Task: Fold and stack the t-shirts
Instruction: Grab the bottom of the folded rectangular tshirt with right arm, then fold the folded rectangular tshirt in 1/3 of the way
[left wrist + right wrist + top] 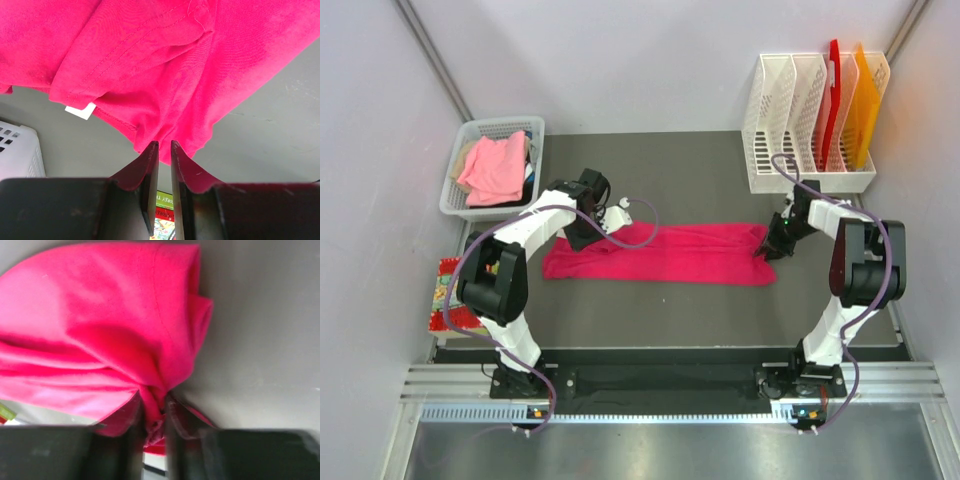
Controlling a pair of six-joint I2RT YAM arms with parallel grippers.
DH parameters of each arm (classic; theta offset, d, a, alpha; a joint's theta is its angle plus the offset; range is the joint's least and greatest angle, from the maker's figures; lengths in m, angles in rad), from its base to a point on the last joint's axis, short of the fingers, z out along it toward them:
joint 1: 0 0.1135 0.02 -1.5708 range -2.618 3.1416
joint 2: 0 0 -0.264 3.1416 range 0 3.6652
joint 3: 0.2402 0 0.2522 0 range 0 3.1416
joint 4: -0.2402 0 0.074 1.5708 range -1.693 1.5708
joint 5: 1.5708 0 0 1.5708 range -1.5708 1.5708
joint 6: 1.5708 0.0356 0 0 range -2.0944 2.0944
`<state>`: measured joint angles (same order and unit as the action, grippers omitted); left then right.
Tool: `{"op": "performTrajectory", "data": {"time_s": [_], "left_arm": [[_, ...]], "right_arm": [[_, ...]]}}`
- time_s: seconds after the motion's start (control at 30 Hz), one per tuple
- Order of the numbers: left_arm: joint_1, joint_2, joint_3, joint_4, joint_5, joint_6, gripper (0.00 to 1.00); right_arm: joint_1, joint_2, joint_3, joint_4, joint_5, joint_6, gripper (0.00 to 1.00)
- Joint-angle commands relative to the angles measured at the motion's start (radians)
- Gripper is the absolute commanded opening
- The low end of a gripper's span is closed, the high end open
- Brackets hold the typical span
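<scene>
A magenta t-shirt [660,255] lies folded into a long strip across the middle of the dark table. My left gripper [582,238] is at its upper left end. In the left wrist view the narrow jaws [161,145] are empty above the magenta cloth [150,60], whose white label [80,111] shows. My right gripper [767,247] is at the strip's right end. Its jaws [156,405] are shut on a bunched fold of the shirt [100,315]. A salmon-pink t-shirt [495,168] lies crumpled in the white basket [470,128].
The basket stands at the back left, and its corner [17,150] shows in the left wrist view. A white file rack [770,150] with red [832,90] and orange [865,100] boards stands at the back right. A colourful book [448,295] lies at the table's left edge.
</scene>
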<state>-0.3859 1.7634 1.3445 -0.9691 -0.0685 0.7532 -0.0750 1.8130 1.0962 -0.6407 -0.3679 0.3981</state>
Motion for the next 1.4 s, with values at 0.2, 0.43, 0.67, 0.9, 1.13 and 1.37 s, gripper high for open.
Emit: {"op": "performTrajectory", "data": {"time_s": [0.2,0.43,0.67,0.9,1.13,1.37], "left_arm": [[0.012,-0.084,-0.027,0.020,-0.008,0.012,0.22],[0.013,-0.114,-0.019,-0.016,0.006,0.011,0.22],[0.012,-0.165,-0.036,-0.033,0.003,0.021,0.22],[0.015,-0.188,-0.064,-0.023,-0.004,0.031,0.22],[0.018,-0.214,-0.085,-0.017,-0.005,0.041,0.22],[0.036,-0.248,-0.128,-0.005,-0.008,0.057,0.22]], "right_arm": [[-0.014,-0.069,0.062,-0.138,0.357,-0.018,0.00],[-0.111,-0.103,0.108,-0.198,0.414,-0.021,0.00],[-0.025,-0.116,0.149,-0.232,0.434,-0.047,0.00],[0.229,-0.107,0.266,-0.304,0.486,-0.009,0.00],[0.379,-0.026,0.355,-0.338,0.483,0.048,0.01],[0.498,0.118,0.481,-0.366,0.483,0.073,0.03]]}}
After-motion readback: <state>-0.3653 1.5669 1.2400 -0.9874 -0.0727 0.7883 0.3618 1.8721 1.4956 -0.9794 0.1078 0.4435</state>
